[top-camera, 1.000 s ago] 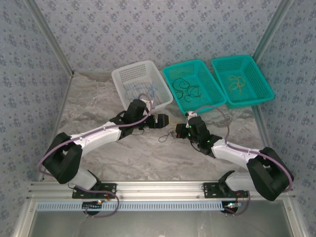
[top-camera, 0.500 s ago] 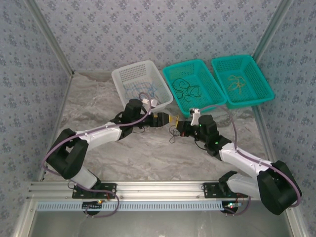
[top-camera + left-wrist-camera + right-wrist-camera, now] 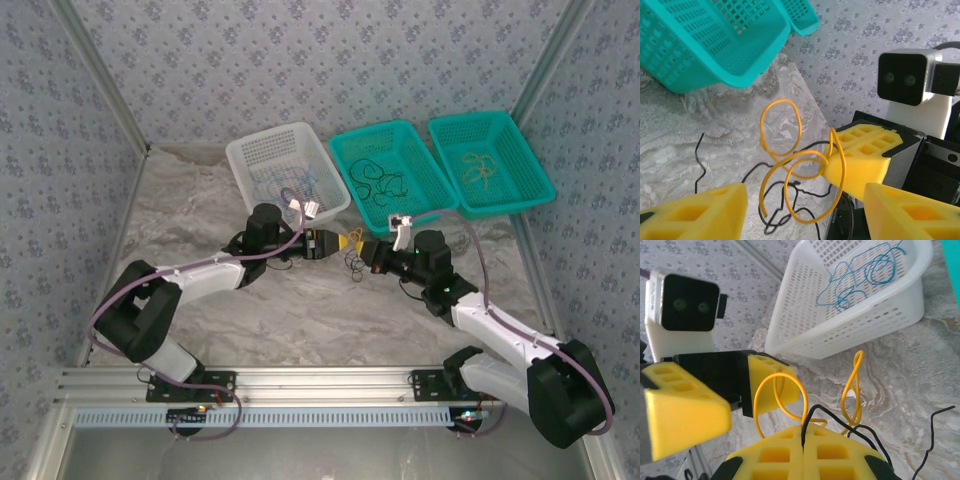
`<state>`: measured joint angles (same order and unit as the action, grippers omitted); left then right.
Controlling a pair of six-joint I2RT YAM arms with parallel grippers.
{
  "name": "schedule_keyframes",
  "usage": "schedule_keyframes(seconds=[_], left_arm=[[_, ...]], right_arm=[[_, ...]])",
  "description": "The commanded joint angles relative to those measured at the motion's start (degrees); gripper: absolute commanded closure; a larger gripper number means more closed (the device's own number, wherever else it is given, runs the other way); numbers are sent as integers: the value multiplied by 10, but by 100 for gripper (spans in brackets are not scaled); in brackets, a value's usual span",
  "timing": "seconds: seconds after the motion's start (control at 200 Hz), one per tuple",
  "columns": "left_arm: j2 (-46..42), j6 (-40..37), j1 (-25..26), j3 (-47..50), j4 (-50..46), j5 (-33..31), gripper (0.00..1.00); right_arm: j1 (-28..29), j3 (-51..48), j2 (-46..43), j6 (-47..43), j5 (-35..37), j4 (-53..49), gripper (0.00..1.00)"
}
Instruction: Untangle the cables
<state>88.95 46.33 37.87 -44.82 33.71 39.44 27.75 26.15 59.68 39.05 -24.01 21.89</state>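
My right gripper [image 3: 802, 434], pressed together, pinches the black cable [image 3: 811, 415] and, I think, the yellow cable [image 3: 782, 101] too, near the teal basket [image 3: 755, 75]; its upright yellow coils hang directly between my left gripper's [image 3: 805, 196] spread, untouching pads.

Reaching inward low from both near corners, with left arm [image 3: 200, 272] angled up to the right and right arm [image 3: 490, 322] angled up to the left, both bent sharply at the elbow. Meeting almost tip to tip near the middle, yellow pads facing each other. Holding left jaws parted and right jaws pressed flush together.
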Motion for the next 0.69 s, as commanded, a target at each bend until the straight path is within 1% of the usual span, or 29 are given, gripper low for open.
schedule_keyframes(seconds=[0.0,0.115,0.26,0.425,0.465,0.525,0.69], left_arm=[[-2,-1,-4,-7,50,24,44],[2,-3,-3,-11,55,27,56],[0,-5,-3,-9,66,35,65],[-1,-10,-3,-11,52,31,79],[1,-12,-3,-15,40,30,85],[3,-12,-4,-22,27,29,100],[3,-18,-4,-29,1,8,100]], right_arm=[[-3,20,-7,9,-45,23,100],[-3,22,-9,13,-51,23,100],[-3,22,-13,15,-47,22,100],[-4,26,-14,13,-47,12,100],[-4,26,-14,13,-45,8,100],[-4,25,-15,12,-40,6,100],[-5,22,-15,12,-29,2,100]])
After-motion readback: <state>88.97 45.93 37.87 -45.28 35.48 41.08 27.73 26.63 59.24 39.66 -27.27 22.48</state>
